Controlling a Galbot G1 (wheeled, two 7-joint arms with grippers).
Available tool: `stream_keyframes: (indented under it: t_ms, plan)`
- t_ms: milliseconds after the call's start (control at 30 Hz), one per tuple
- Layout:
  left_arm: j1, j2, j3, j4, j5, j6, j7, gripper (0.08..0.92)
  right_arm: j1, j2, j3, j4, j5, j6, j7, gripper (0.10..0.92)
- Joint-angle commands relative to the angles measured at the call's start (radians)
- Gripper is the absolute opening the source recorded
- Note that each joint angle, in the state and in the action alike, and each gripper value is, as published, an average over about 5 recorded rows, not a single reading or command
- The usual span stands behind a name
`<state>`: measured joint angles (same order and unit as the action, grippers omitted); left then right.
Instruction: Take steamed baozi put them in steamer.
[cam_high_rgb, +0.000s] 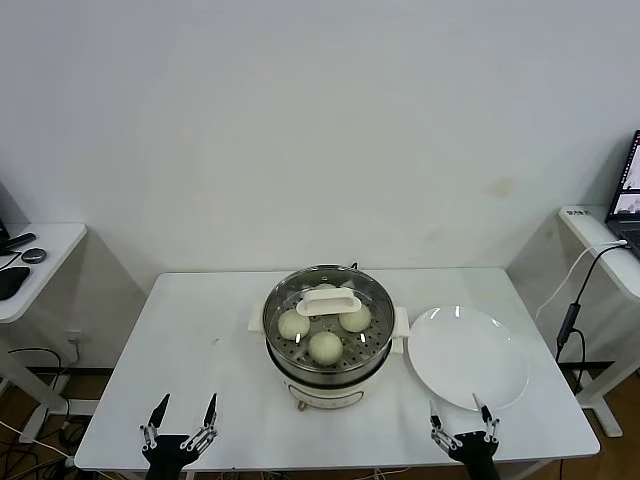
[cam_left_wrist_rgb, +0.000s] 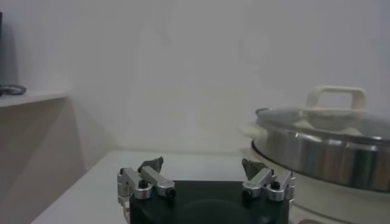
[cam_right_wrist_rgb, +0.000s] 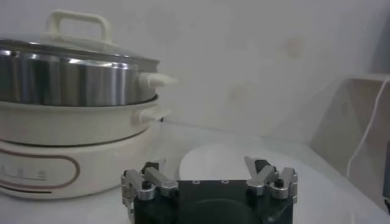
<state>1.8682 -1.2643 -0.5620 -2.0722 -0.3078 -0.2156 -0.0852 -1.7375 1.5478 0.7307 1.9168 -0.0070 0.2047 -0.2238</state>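
Observation:
The steamer (cam_high_rgb: 290, 375) stands mid-table, a shiny steel pot on a white base. A glass lid with a white handle (cam_high_rgb: 328, 300) sits on it. Through the lid I see cream-white baozi (cam_high_rgb: 325, 346) on the perforated tray, three plainly and a fourth mostly hidden under the handle. My left gripper (cam_high_rgb: 184, 408) is open and empty at the table's front left edge. My right gripper (cam_high_rgb: 459, 411) is open and empty at the front right edge. The steamer also shows in the left wrist view (cam_left_wrist_rgb: 317, 155) and in the right wrist view (cam_right_wrist_rgb: 67, 79).
A flat white plate (cam_high_rgb: 468, 357) lies right of the steamer, just beyond my right gripper; it shows in the right wrist view (cam_right_wrist_rgb: 213, 163). Side tables stand at far left (cam_high_rgb: 35, 262) and far right (cam_high_rgb: 600, 240), with a hanging cable.

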Motion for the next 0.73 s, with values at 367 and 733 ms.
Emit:
stream_keyframes:
  t_ms: [367, 733]
  plan:
    - [0.030, 0.003, -0.026, 0.037, -0.017, -0.014, 0.048, 0.823, -0.026, 0.002, -0.008, 0.022, 0.011, -0.008, 0.010, 0.823]
    - [0.040, 0.002, -0.030, 0.023, 0.031, 0.049, 0.027, 0.823, -0.026, 0.002, -0.012, 0.020, 0.011, -0.004, 0.007, 0.823]
